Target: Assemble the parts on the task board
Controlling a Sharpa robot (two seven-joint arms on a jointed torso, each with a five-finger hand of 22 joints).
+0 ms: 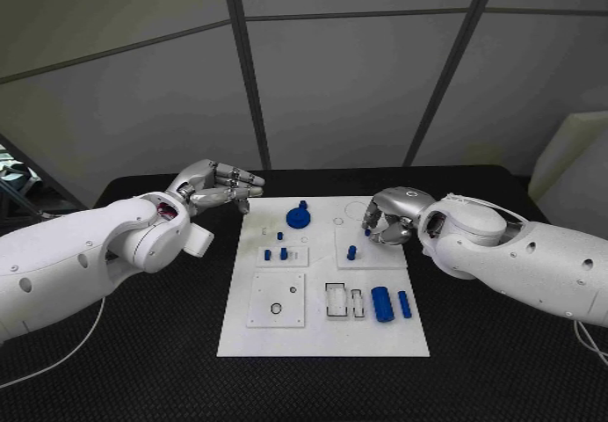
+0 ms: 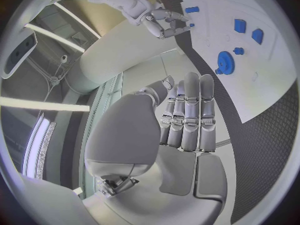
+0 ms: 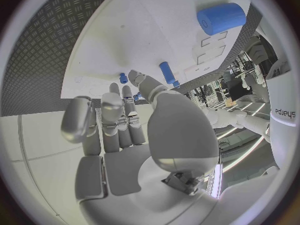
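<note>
**Assembly status: early stage, most parts still loose**

You will find the task board [image 1: 323,338] lying flat in the middle of the black surface [image 1: 507,369], between the two arms.

1. Progress. Judge the task as barely begun. A blue gear [image 1: 299,215] sits at the far end of the board. Small blue pegs [image 1: 275,254] stand near the board's middle, and one more blue peg [image 1: 351,252] stands just below the right hand. A large blue cylinder [image 1: 383,304] and a slimmer blue bar [image 1: 404,304] lie loose on the board's near right part, beside their slots.

2. Recesses and contents. The rectangular slots [image 1: 343,301] next to the cylinder hold nothing. The square plate [image 1: 278,299] on the near left carries open round holes (no part is seated in them). Whether the upright pegs are fully seated cannot be told from these views.

3. Left hand [image 1: 218,188]. It hovers off the board's far left corner with fingers curled inward and nothing in them.

4. Right hand [image 1: 390,220]. It is poised over the board's far right area, fingers bent downward near a small blue piece [image 3: 124,78]. Whether it is grasping that piece cannot be told.

5. Remaining work. Expect the cylinder, the bar and probably the gear still to be placed.
</note>
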